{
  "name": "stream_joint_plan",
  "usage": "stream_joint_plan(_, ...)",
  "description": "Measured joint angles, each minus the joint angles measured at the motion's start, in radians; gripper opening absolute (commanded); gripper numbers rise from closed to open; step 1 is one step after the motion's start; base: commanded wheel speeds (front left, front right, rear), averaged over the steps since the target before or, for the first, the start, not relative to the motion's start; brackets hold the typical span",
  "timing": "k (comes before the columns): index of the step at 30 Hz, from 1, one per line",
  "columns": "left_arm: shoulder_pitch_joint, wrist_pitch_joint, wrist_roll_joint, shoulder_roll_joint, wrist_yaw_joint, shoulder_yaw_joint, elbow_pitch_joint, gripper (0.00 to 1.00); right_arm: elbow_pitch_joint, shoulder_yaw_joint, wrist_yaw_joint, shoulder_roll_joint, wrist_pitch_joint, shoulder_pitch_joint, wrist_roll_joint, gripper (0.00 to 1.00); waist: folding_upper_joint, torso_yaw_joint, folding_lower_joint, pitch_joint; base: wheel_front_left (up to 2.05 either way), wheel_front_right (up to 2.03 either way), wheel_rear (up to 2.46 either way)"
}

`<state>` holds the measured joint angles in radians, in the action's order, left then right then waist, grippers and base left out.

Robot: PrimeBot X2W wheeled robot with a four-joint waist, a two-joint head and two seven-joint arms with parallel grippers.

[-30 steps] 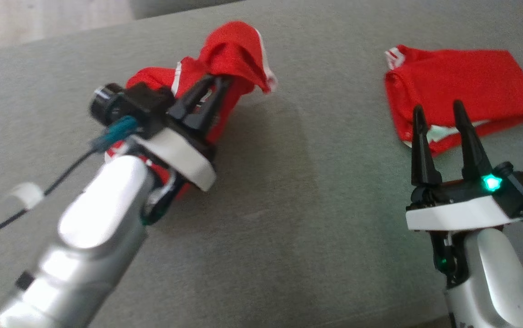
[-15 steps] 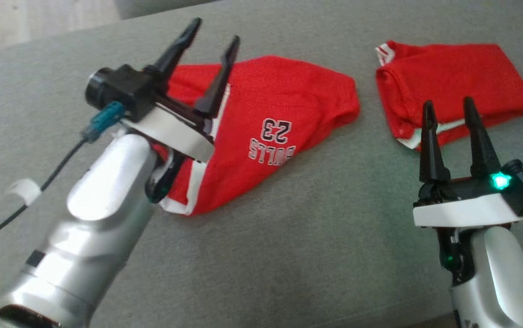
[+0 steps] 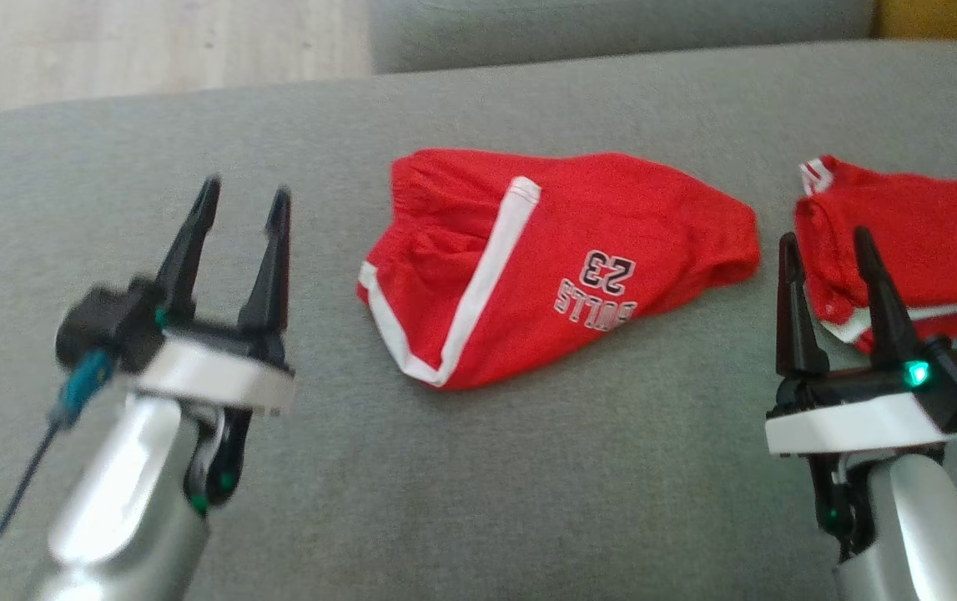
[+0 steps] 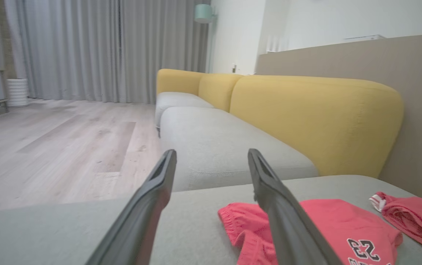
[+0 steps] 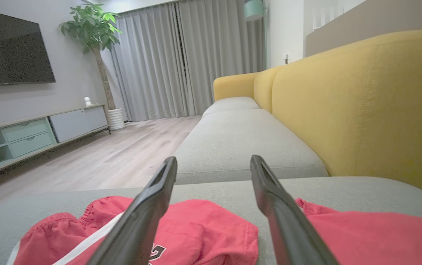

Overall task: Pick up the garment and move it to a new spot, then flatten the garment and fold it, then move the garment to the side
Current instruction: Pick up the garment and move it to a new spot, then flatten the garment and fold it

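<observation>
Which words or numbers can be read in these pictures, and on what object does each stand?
"23": on the red shorts, upside down in the head view.
"BULLS": just beside that number on the same shorts, also upside down.
The second red garment shows no readable text.

Red shorts [image 3: 557,250], white side stripe, upside-down "BULLS 23" print, lying rumpled but mostly flat on grey cushion [image 3: 528,484], near second red garment [image 3: 937,234]

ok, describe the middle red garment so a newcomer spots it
Start at the grey sofa seat before the robot. Near its middle lie red shorts. Unlike the folded red garment on their right, they show a long white side stripe and a printed 23.
</observation>
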<state>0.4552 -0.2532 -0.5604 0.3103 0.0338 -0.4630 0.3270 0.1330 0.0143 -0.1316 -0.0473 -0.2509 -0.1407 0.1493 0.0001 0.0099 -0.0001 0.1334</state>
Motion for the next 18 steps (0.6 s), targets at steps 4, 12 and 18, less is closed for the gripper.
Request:
stream_joint_plan(4, -0.146, 0.000, 0.018, -0.008, -0.018, 0.055, -0.072, 1.00, 0.007, -0.004, 0.000, 0.000, 0.000, 0.021, -0.001, 1.00, 0.0000, 0.038, 0.0000, -0.029, 0.00, 0.00, 0.00)
stream_joint_plan(12, -0.313, 0.000, 0.069, -0.101, -0.023, 0.149, -0.158, 1.00, 0.026, 0.001, 0.000, 0.000, 0.000, 0.040, -0.004, 1.00, 0.0000, 0.071, 0.0000, -0.040, 0.00, 0.00, 0.00)
stream_joint_plan(18, -0.299, -0.001, 0.123, -0.140, 0.017, 0.173, -0.164, 1.00, 0.047, 0.013, 0.000, 0.000, 0.001, 0.027, -0.048, 1.00, 0.0000, 0.098, 0.0001, -0.009, 0.00, 0.00, 0.00)
